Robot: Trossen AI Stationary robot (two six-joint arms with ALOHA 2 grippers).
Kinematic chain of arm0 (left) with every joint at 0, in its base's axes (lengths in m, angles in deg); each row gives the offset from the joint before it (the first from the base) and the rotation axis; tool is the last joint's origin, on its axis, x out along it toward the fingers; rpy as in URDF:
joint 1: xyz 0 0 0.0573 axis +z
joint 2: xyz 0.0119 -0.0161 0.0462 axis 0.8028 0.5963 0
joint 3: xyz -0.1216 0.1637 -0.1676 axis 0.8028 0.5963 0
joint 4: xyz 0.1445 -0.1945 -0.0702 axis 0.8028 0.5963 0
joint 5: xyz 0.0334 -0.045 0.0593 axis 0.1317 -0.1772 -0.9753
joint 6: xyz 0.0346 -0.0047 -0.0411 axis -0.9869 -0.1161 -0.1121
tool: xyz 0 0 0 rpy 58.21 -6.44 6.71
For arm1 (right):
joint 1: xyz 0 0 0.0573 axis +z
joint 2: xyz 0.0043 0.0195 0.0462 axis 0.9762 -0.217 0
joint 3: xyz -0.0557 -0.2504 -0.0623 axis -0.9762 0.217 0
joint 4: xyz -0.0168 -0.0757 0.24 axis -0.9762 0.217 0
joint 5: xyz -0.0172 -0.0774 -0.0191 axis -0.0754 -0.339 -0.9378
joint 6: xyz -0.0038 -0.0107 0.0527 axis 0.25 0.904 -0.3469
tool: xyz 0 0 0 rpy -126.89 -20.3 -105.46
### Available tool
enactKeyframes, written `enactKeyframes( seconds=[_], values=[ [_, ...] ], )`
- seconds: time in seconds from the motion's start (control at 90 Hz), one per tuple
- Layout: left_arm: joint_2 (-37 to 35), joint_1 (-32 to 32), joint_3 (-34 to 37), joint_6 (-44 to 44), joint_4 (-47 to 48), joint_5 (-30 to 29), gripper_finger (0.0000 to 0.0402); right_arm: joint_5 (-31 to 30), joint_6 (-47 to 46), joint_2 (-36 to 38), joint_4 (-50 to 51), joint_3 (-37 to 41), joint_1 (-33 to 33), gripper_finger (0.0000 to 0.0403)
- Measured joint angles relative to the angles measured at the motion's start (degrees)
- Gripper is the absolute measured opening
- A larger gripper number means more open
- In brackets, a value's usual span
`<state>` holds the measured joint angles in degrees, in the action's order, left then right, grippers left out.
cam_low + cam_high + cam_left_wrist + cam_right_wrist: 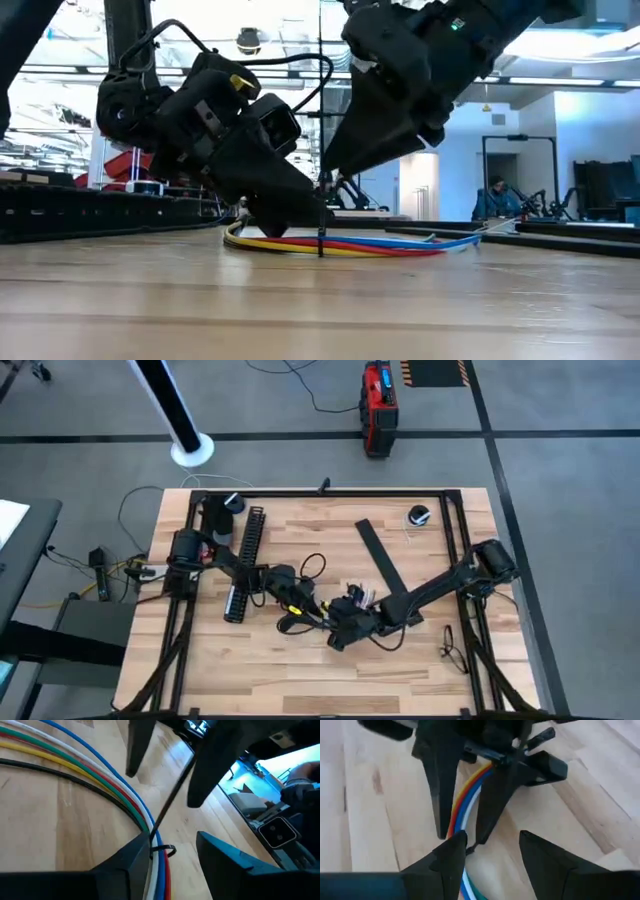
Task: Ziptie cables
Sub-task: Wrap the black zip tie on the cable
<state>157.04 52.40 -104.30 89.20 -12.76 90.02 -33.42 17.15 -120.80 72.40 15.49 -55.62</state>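
From above, both grippers meet mid-table over the cables. Low down, the tie stands upright through the bundle. The left gripper gapes around the cables; the right gripper gapes too. Best pull the tail straight, steadily.

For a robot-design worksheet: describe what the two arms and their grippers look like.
Both arms are dark, jointed, with black cables looped along them. The left gripper carries a yellow marking on its housing; the right gripper shows a small green light in the low view. Each ends in two flat, tapering black fingers.
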Motion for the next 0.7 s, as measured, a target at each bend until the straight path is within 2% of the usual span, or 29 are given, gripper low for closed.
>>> enactKeyframes(
  seconds=[0.156, 0.367, 0.478, 0.556, 0.644, 0.7],
  values=[
    [0.0, 0.2, 0.0, -0.6, 0.1, -0.1, 0.0158, 1.2, 2.1, 0.0, -1.9, 0.0, -1.1, 0.0153],
    [0.0, 0.3, 0.0, -0.5, 0.0, -0.2, 0.0158, 12.2, 0.3, 0.0, -2.5, 0.0, -4.4, 0.0142],
    [0.0, 0.3, 0.0, -0.2, -0.3, -0.3, 0.0158, 13.3, 1.5, 0.0, -2.6, 0.0, -6.0, 0.0131],
    [0.0, 0.3, 0.0, -0.3, -0.4, -0.3, 0.0158, 10.9, 4.4, 0.0, -2.7, 0.0, -6.0, 0.0097],
    [0.0, 0.3, 0.0, -0.3, -0.4, -0.3, 0.0158, 10.5, 6.8, 0.0, -2.7, 0.0, -5.7, 0.0030],
    [0.0, 0.3, 0.0, -0.4, -0.4, -0.4, 0.0158, 9.5, 8.2, 0.0, -2.9, 0.0, -5.3, 0.0012]
  ],
)
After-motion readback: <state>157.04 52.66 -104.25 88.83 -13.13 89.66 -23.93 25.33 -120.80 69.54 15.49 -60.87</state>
